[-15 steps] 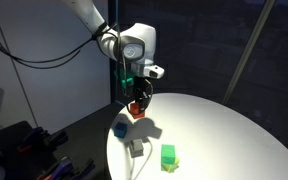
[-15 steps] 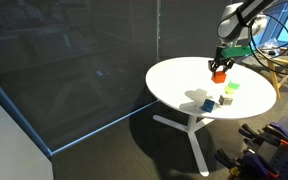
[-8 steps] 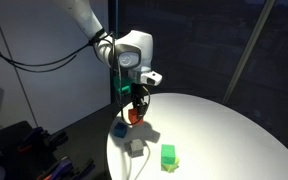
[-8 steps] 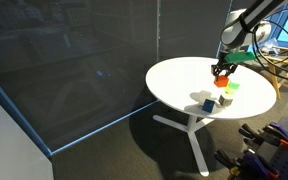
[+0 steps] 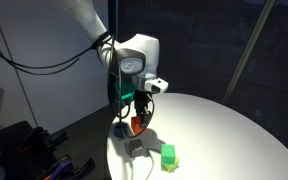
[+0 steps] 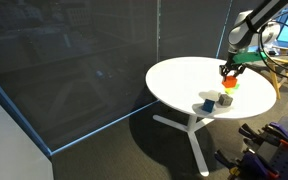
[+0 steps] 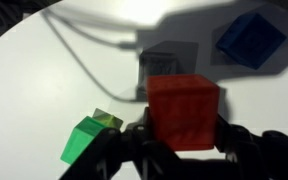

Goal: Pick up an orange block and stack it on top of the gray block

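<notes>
My gripper [image 5: 136,116] is shut on the orange block [image 5: 136,125] and holds it above the round white table [image 5: 234,130]. In the wrist view the orange block [image 7: 182,112] sits between the dark fingers [image 7: 184,142]. The gray block [image 7: 166,66] lies just beyond it on the table, partly hidden. In an exterior view the gray block [image 5: 136,148] is just below the held block. From the far side, the gripper [image 6: 229,74] holds the orange block [image 6: 230,83] beyond the gray block [image 6: 225,99].
A blue cube [image 7: 252,37] [image 5: 120,129] [image 6: 210,103] and a green cube [image 7: 92,138] [image 5: 168,156] flank the gray block. A thin cable's shadow runs across the table [image 7: 34,100]. The table edge is close to the blocks. Dark walls surround it.
The gripper has carried the orange block sideways and lower, from near the blue cube to a spot just above the gray block.
</notes>
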Controlling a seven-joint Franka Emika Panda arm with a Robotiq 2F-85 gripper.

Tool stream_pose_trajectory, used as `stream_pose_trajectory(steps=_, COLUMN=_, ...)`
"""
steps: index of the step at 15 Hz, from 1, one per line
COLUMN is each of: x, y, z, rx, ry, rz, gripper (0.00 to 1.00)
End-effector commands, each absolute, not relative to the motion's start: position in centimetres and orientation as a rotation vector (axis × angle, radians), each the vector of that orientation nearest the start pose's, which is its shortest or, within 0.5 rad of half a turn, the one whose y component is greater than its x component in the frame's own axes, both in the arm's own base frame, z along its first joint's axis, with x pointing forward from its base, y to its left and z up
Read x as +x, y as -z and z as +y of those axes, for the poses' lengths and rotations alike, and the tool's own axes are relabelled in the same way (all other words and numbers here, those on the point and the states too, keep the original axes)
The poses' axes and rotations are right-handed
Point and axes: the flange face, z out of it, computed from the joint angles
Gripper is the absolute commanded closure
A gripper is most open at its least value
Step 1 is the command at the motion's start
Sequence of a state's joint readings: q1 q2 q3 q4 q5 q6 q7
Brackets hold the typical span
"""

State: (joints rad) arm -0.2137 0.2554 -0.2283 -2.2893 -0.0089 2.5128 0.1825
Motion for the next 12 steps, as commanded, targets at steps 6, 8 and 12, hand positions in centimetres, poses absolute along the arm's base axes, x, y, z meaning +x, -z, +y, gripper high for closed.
stream_pose_trajectory(steps=6, x=46.1, y=-22.6, z=-24.3, rx=-3.028, ry=-0.09, rz=0.945, gripper=0.7)
stream_pose_trajectory(steps=8, x=46.0, y=-22.1, z=-24.2, rx=-3.031, ry=-0.103, rz=0.932, gripper=0.7)
stream_pose_trajectory(steps=12, x=46.2, y=-20.9, z=-24.2, rx=-3.039, ry=-0.114, rz=0.925, gripper=0.7)
